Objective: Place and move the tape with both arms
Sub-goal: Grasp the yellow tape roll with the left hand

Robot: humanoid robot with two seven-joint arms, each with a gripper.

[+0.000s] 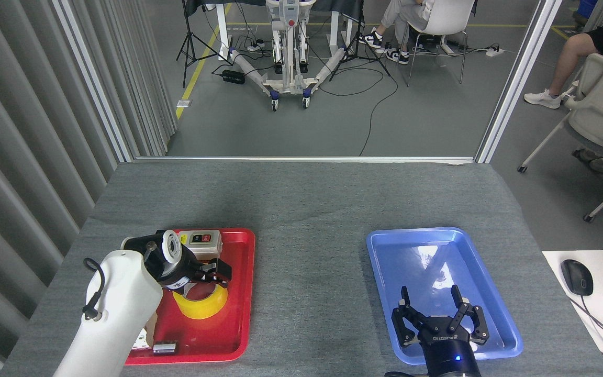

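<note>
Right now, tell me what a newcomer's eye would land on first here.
First, the red tray at left on the grey table, with the yellow tape in it and the left gripper right over the roll. Next, the blue tray at right, bare, with the right gripper spread open above its near end. Beyond the table, seated people and a wheeled stand fill the floor.
</note>
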